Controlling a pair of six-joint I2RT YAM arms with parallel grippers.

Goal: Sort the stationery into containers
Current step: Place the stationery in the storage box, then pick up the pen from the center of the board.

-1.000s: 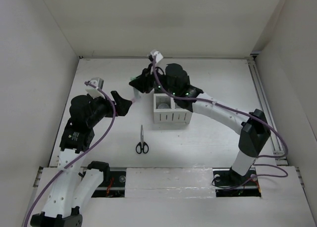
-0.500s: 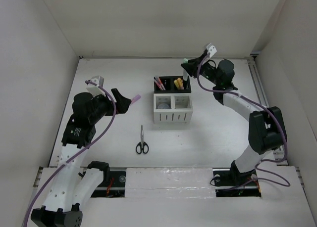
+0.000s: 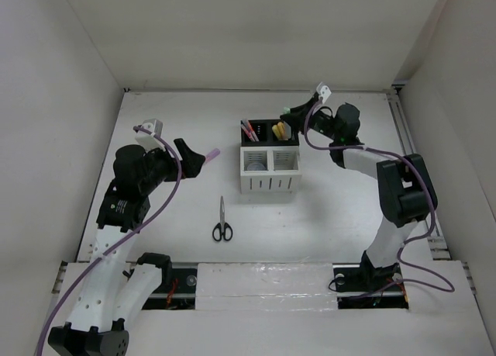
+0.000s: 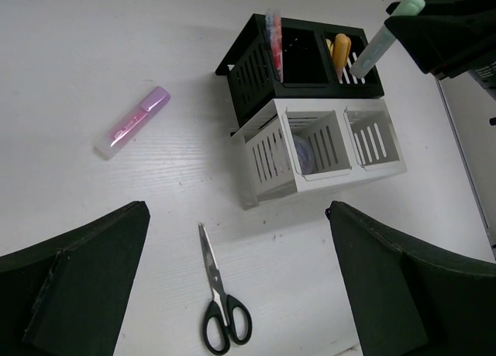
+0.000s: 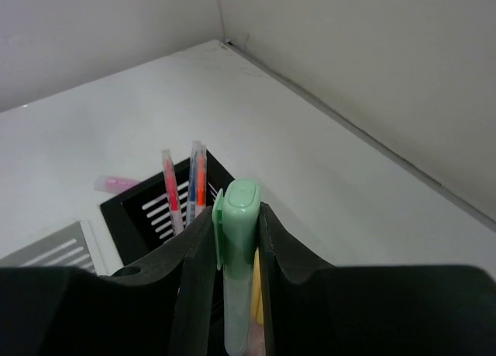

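Left wrist view, right hand [image 4: 409,24] grasping green highlighter [image 4: 374,47], tilted down into black container [image 4: 249,70], left hand [image 3: 194,160] released.

my arms [image 3: 108,251] are white links with black joints and looping purple cable [image 3: 174,189]; left claw [image 3: 192,160] and right claw [image 3: 293,110] are matte black.

Right gripper [image 3: 291,114] grips a green highlighter [image 3: 286,108] directly above the black containers [image 3: 263,129]. Left gripper [image 3: 191,157] stands spread. A pink highlighter [image 3: 211,153] lies just beyond its tips. Scissors [image 3: 222,221] lie further right, nearer the bases.
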